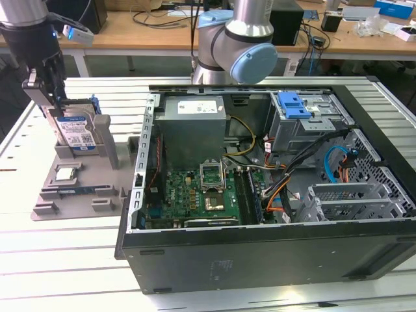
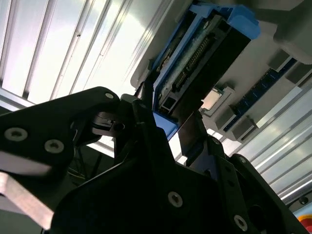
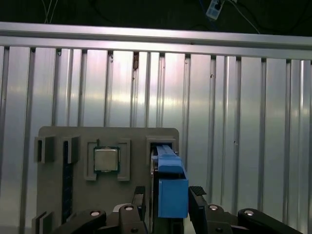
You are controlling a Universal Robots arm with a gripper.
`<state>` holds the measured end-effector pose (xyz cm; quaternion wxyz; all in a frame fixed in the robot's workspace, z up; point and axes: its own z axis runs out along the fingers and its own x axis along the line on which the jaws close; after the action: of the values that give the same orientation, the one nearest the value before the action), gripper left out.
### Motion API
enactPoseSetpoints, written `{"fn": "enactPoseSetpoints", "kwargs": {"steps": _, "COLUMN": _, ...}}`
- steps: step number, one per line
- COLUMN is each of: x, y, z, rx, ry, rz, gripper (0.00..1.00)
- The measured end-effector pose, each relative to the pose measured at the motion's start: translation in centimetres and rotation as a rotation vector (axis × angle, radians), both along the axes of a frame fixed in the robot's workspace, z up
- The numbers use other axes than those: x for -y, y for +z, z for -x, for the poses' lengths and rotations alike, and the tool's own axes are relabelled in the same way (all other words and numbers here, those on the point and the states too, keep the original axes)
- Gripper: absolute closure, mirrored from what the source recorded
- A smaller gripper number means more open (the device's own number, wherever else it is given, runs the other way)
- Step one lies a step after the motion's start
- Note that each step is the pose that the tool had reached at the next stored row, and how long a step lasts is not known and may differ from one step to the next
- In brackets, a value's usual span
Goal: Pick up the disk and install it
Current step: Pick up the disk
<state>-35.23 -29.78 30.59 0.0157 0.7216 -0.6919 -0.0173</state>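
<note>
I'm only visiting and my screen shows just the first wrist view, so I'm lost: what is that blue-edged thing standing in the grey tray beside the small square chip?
Observer: The exterior view shows it is a hard drive in a blue bracket, standing upright with its white-and-blue label facing out.
Visitor: Where is the robot's gripper?
Observer: The gripper is at the drive's top edge, at the exterior view's far left.
Visitor: What else is around?
Observer: An open computer case lies beside the grey tray, toward the exterior view's right.
</note>
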Motion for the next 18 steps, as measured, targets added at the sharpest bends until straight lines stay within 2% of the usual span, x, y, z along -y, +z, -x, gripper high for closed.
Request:
{"fn": "enactPoseSetpoints", "kwargs": {"steps": 4, "x": 0.0, "y": -0.9, "z": 0.0, "rx": 0.0, "ry": 0.002, "rz": 0.0, "gripper": 0.52}}
{"fn": "enactPoseSetpoints", "kwargs": {"steps": 7, "x": 0.0, "y": -1.28, "z": 0.1, "rx": -0.0002, "ry": 0.002, "rz": 0.0001, "gripper": 0.52}}
{"fn": "enactPoseSetpoints", "kwargs": {"steps": 14, "x": 0.0, "y": -1.31, "z": 0.1, "rx": 0.0, "ry": 0.002, "rz": 0.0, "gripper": 0.52}}
{"fn": "enactPoseSetpoints", "kwargs": {"steps": 15, "x": -0.01, "y": -1.32, "z": 0.1, "rx": 0.004, "ry": 0.002, "rz": 0.0, "gripper": 0.52}}
{"fn": "enactPoseSetpoints", "kwargs": {"steps": 16, "x": -0.01, "y": -1.34, "z": 0.1, "rx": 0.0143, "ry": 0.002, "rz": -0.0001, "gripper": 0.52}}
{"fn": "enactPoseSetpoints", "kwargs": {"steps": 17, "x": 0.0, "y": -1.34, "z": 0.0, "rx": 0.0319, "ry": 0.002, "rz": 0.0, "gripper": 0.52}}
{"fn": "enactPoseSetpoints", "kwargs": {"steps": 18, "x": 0.0, "y": -1.34, "z": 0.0, "rx": 0.032, "ry": 0.002, "rz": 0.0, "gripper": 0.52}}
